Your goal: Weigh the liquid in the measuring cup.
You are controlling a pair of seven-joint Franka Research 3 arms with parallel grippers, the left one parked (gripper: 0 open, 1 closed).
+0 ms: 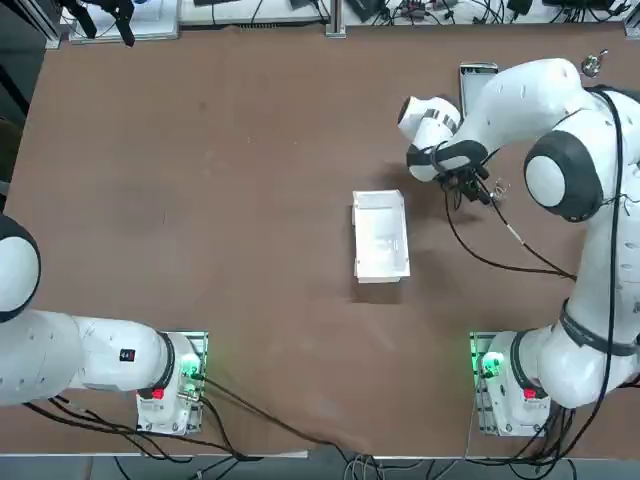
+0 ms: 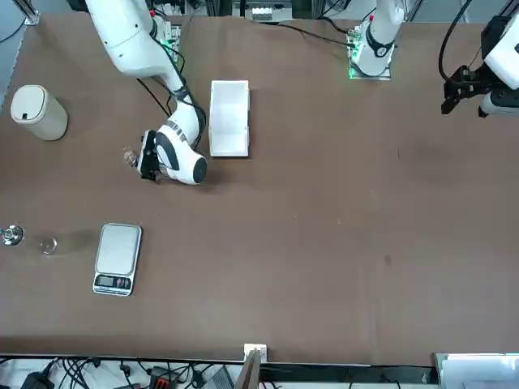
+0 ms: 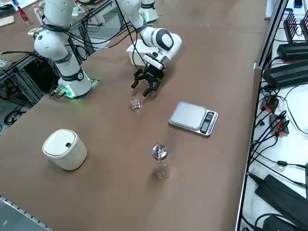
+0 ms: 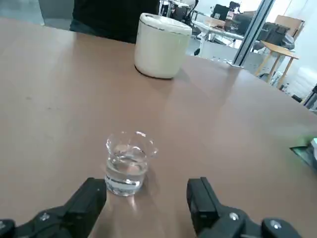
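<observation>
- We log the small clear glass measuring cup (image 4: 130, 162), part-filled, upright on the brown worktop (image 3: 110, 144), apart from the flat grey scale (image 3: 193, 118).
- We log the right pincer (image 3: 146, 85) spread wide and empty, just short of the cup.

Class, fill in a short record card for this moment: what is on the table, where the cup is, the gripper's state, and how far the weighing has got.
cup: the cup stands upright on the table, liquid in it
gripper: right gripper low behind the cup, jaws open, not touching it
scale: the scale lies flat, nothing on it, apart from the cup
tray: white tray mid-table
bin: white lidded bin near the table edge
progress: cup not yet grasped
</observation>
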